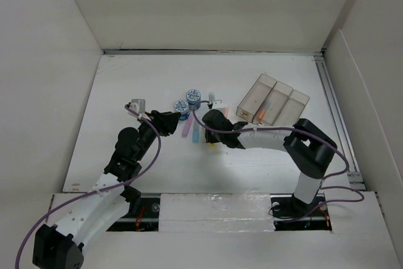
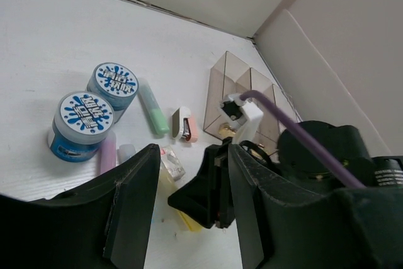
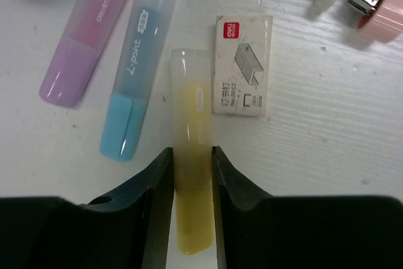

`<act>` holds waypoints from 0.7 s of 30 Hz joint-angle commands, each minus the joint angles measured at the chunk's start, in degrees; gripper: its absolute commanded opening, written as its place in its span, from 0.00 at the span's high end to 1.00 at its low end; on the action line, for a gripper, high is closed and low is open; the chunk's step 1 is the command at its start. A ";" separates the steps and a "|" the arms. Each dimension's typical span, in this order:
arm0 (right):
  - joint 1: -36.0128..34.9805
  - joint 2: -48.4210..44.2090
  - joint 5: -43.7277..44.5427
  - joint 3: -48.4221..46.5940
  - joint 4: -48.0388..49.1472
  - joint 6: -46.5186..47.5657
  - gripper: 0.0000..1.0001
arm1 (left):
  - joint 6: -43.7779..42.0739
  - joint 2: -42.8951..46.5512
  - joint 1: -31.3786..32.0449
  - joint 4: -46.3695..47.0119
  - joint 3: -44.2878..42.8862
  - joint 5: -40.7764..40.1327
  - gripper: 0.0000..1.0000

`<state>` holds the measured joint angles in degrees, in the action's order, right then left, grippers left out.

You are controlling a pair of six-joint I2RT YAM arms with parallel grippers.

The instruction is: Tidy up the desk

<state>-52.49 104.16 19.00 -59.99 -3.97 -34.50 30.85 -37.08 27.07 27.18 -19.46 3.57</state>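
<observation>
The desk point(image 1: 157, 80) is a white tabletop with white walls. At its middle lie a yellow highlighter point(image 3: 192, 111), a blue one point(image 3: 135, 86) and a pink one point(image 3: 88, 36), side by side. My right gripper point(image 3: 192, 155) is down over the yellow highlighter with both fingers pressed against its sides. My left gripper point(image 1: 171, 122) hovers just left of the group, open, with nothing between its fingers point(image 2: 135, 200). Through that gap I see the right gripper point(image 2: 204, 196) on the yellow highlighter point(image 2: 189, 222).
A white staple box point(image 3: 242, 64) lies right beside the yellow highlighter. A pink stapler point(image 2: 186, 124), a green highlighter point(image 2: 153, 108) and two blue tubs point(image 2: 116, 83) point(image 2: 80, 121) sit behind. A clear three-compartment tray point(image 1: 272, 100) stands at the back right, near the metal rail point(image 1: 334, 111).
</observation>
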 commanded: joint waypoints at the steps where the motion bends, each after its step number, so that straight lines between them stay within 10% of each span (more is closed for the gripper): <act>1: -0.16 -8.08 -1.25 1.62 1.76 0.57 0.99 | -0.35 -0.10 0.35 2.09 -1.10 -0.06 0.57; 6: 1.07 -21.42 0.67 3.91 2.30 1.01 1.00 | -0.44 -0.10 0.35 2.36 -0.93 -0.06 0.57; 13: 20.64 -38.03 5.60 14.53 7.01 -3.02 1.00 | 0.00 0.52 0.35 2.35 -1.01 0.82 0.57; 21: 38.24 -32.89 1.30 14.47 7.49 -3.82 0.99 | 0.09 0.52 0.35 2.79 -1.02 2.05 0.57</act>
<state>-15.57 68.58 22.44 -42.76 1.89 -37.63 30.89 -37.30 27.22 27.20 -19.46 4.45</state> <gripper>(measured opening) 0.318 0.429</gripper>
